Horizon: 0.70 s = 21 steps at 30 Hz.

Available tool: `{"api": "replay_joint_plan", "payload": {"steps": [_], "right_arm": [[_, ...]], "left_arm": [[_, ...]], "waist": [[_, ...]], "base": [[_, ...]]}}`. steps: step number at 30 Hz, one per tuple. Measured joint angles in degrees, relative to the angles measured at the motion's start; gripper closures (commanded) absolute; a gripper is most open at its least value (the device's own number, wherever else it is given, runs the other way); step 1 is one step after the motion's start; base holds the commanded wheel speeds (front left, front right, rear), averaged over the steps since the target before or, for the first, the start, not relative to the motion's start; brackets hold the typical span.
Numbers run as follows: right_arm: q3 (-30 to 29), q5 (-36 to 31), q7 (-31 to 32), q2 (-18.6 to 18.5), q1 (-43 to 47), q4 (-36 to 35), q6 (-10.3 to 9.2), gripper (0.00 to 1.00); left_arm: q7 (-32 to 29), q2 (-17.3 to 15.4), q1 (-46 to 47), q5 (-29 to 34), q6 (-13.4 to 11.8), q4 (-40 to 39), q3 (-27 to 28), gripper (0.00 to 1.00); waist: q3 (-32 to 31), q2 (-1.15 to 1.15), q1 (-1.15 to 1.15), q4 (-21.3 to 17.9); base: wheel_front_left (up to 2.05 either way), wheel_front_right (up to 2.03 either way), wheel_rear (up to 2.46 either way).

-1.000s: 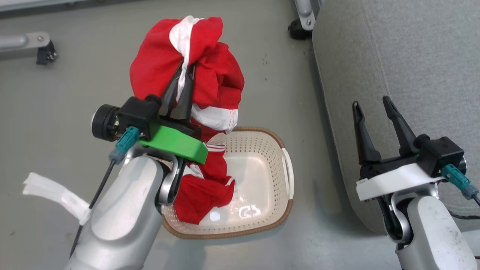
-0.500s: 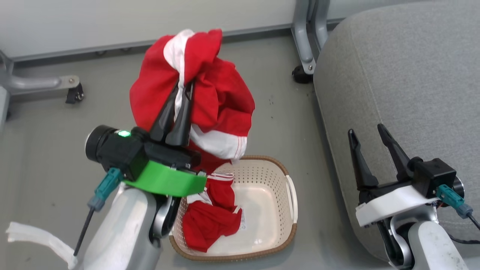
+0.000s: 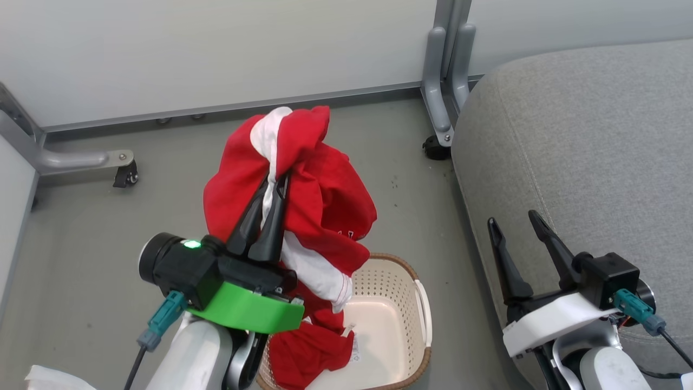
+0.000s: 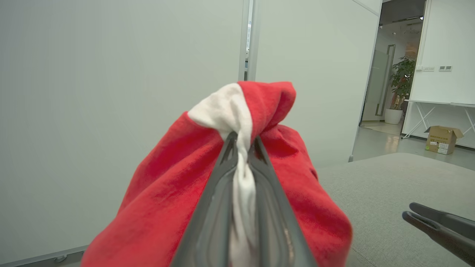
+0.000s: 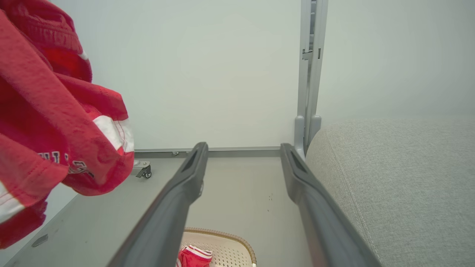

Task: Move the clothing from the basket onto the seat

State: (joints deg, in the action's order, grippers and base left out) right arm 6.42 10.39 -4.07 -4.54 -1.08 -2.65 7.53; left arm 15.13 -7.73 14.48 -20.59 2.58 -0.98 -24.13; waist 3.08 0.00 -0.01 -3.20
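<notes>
One garment (image 3: 325, 216) up above the basket (image 3: 419, 311), bunched and hanging over its left rim, pinched by the white band in the left pincer (image 3: 276, 181), shut tight on the cloth. Second garment (image 3: 308, 352) down inside the basket, against its left wall; cannot tell whether the hanging tail touches it.

Since a second ago: whole head view tipped upward, so a camera move, not a move of the things. Grip and bunch unchanged, basket a little smaller in view, likely the body straightening with the load. For the task: lift about done, carry to the seat (image 3: 584, 141) next, one piece left after that.

Right pincer (image 3: 511, 216) wide open, empty, over the seat's left edge.

Room: bare floor (image 3: 417, 216) between basket and seat; rounded seat edge to clear; grey post (image 3: 438, 97) by the seat's far-left corner, well apart from the cloth; right pincer possibly in the path
</notes>
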Motion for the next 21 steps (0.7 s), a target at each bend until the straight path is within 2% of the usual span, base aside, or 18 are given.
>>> {"api": "replay_joint_plan", "payload": {"steps": [21], "right_arm": [[0.9,0.1,0.8,0.5,1.1,0.1,0.00,0.00]], "left_arm": [[0.0,-0.3,-1.0,-0.8,0.0,0.0,-0.5,1.00]], "waist": [[-1.3,0.00,0.00,0.3]], "base": [[0.00,0.00,0.00]]}}
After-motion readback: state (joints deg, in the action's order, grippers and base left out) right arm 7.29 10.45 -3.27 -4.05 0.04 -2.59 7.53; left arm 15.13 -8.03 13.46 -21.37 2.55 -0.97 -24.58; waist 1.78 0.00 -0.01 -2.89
